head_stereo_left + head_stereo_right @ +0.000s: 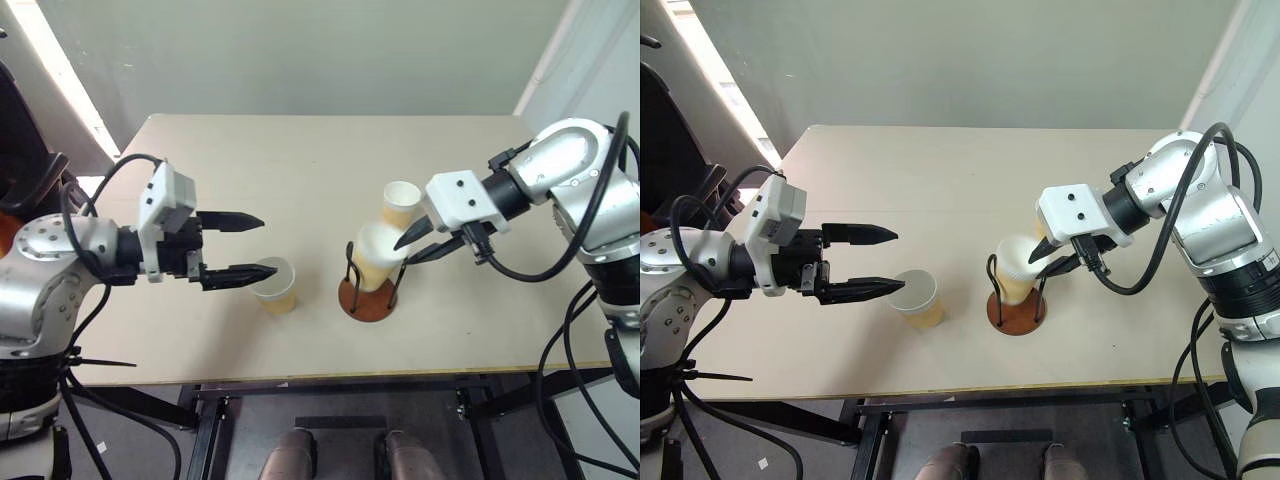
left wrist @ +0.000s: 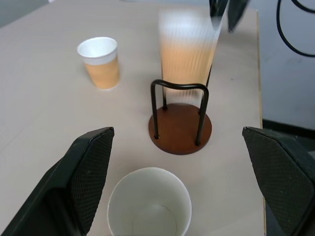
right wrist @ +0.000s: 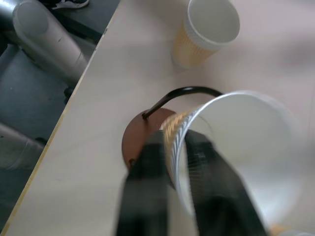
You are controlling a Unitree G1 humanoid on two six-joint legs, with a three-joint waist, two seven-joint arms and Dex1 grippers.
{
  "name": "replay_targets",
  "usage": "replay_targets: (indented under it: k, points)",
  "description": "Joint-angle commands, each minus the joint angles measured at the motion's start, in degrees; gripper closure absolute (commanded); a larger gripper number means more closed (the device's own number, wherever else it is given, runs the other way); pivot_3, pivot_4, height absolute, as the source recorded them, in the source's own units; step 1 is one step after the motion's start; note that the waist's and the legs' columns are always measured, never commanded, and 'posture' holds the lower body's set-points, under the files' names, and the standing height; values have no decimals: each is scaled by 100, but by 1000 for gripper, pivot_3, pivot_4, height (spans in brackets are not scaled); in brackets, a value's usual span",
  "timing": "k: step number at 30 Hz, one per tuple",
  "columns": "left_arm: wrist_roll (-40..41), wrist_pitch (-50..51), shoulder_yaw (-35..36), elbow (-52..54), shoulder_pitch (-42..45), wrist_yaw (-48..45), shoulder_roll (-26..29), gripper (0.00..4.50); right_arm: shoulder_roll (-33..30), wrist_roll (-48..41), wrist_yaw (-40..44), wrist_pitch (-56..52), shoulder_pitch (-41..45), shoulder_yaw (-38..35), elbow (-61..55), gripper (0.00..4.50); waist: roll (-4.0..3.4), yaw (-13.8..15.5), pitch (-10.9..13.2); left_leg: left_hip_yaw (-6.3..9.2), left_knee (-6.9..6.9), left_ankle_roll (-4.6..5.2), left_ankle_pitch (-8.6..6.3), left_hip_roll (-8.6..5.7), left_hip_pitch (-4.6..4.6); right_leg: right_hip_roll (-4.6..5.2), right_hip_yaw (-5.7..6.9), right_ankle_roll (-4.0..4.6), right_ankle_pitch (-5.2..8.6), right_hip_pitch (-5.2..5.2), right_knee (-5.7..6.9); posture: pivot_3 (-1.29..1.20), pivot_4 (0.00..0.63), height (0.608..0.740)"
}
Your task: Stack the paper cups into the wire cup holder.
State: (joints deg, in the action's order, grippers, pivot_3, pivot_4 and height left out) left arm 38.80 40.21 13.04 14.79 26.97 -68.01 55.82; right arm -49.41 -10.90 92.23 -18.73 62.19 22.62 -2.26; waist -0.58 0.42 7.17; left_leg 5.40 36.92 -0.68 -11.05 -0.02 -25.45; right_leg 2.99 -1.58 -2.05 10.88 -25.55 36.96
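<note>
- Left eye view shows your right gripper (image 1: pixel 418 248) with 1 finger inside and 1 outside the rim of a paper cup (image 1: pixel 377 256), lowering it into the wire cup holder (image 1: pixel 368 293) near the table's (image 1: pixel 300 160) front edge.
- Your left gripper (image 1: pixel 237 246) hangs spread wide beside the front cup (image 1: pixel 275 284).
- Count 3 cups, including the far cup (image 1: pixel 400 205), and 1 holder.

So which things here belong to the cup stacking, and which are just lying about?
Job:
- cup in the holder, at the right gripper
- cup by the left gripper
- far cup
- wire cup holder

Lying about:
- nothing besides the table
</note>
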Motion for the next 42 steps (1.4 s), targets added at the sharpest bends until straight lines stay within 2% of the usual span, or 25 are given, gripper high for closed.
replay_targets:
  k: [1,6,8,10,14,17,21,25,33,42]
  points:
    - [274,7,373,91,-71,98,-15,0,12,98,23,123,165,-124,150,2282,0,0,0,0,-2,0,0,0,0,0,0,1,1,0,0,0,150,740]
    - [340,-82,536,-36,-302,123,-34,0,123,443,-263,486,557,-303,1069,631,-2,-7,1,0,-4,-3,-2,0,0,0,-1,3,2,-2,-1,0,150,740]
    - [342,-109,585,-82,-374,145,-48,0,319,816,-745,857,873,-288,1857,30,-2,-8,1,2,-10,-5,-1,0,0,0,-1,5,0,-5,0,0,150,740]
    - [300,-166,623,-134,-450,178,-58,0,625,1265,-1412,1263,1268,-217,2898,30,-2,-10,1,6,-16,-9,0,3,5,1,-1,13,-3,-7,1,0,150,740]
    - [219,-364,699,-158,-718,291,-174,0,1354,1327,-1960,1512,1789,-415,4604,30,-2,-13,1,9,-56,-28,12,5,22,2,-4,34,-7,-9,1,0,150,740]
    - [309,-357,798,22,-879,416,-228,0,1631,1712,-2361,2014,1942,-275,5543,30,0,-11,2,10,-83,-39,14,10,31,1,-1,45,-1,-15,2,0,150,740]
    - [453,-266,916,288,-980,573,-218,0,1928,2044,-2621,2333,2019,-232,6300,30,0,16,3,17,-84,-62,-4,16,16,-2,11,61,9,-29,7,0,150,740]
    - [497,-293,969,556,-903,919,-293,0,2114,2436,-3054,2486,1997,-160,6890,30,-1,17,4,16,-81,-65,-21,16,9,-1,18,31,-9,-31,3,0,150,740]
    - [313,-311,802,770,-926,1343,-183,0,2332,2779,-3430,2616,1891,-201,7384,30,-4,10,5,16,-78,-74,-25,20,11,0,22,27,-11,-30,3,0,150,740]
    - [354,-271,810,869,-989,1349,-72,0,2474,3034,-3687,2721,1806,-222,7530,2956,-4,10,6,16,-78,-92,-24,21,12,0,24,32,-9,-29,8,0,150,740]
